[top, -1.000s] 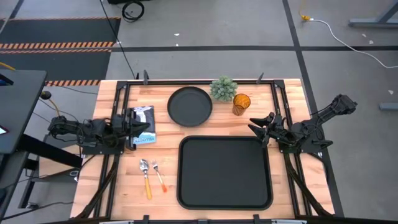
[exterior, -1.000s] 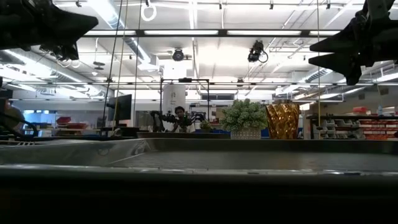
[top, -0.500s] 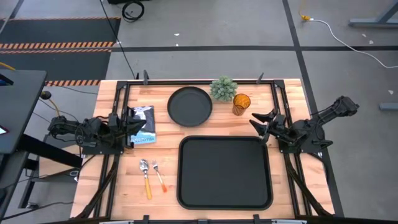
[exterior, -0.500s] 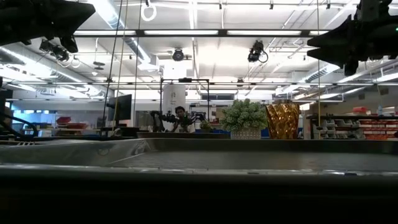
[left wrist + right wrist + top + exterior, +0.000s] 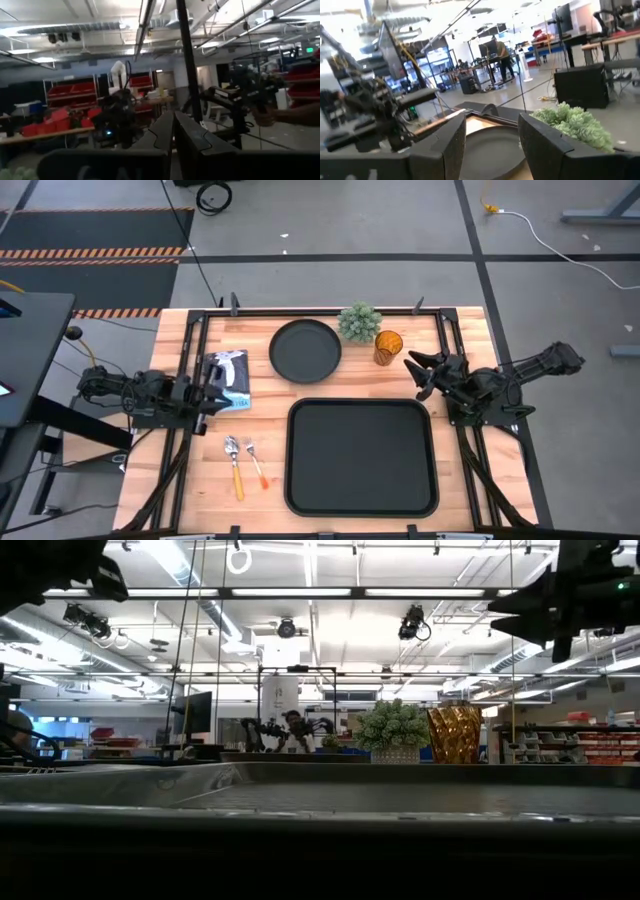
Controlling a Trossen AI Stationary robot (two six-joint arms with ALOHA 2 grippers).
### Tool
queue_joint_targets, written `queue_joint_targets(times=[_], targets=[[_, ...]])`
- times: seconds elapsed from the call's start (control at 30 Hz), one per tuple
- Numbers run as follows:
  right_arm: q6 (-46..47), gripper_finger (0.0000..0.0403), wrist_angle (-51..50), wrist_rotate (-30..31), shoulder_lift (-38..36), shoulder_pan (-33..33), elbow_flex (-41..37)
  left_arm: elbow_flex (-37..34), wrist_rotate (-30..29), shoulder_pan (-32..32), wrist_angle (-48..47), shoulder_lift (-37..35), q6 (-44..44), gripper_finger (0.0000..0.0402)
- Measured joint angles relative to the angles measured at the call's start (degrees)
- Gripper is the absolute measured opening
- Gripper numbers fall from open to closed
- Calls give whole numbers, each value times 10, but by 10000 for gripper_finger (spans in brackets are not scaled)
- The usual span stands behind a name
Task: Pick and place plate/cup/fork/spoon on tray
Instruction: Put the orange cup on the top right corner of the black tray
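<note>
With its fingers partly open, the right end effector (image 5: 418,373) hovered near the small translucent amber-orange cup (image 5: 388,346), likely light, slick and best pinched across its rim.

Around my bench (image 5: 200,470) lies grey floor (image 5: 330,235); long ceiling lights (image 5: 330,592) and red shelving (image 5: 75,92) fill the hall.

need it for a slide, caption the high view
Empty tray; plate, cup, fork and spoon wait beside it.
</note>
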Motion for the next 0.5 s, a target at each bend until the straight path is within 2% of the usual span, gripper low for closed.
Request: queue_joint_targets(times=[0.07, 0.23, 0.4, 0.5], targets=[[-7, 187, -21, 1, 0, -11, 5, 0, -26, 0, 11, 0, -1, 25], [45, 187, -172, 17, 0, -62, 67, 0, -205, 1, 28, 0, -47, 25], [164, 187, -405, -75, 20, -134, 153, 0, -222, 1, 22, 16, -86, 36], [208, 187, -503, -131, 51, -178, 191, 0, -223, 1, 27, 31, -87, 46]])
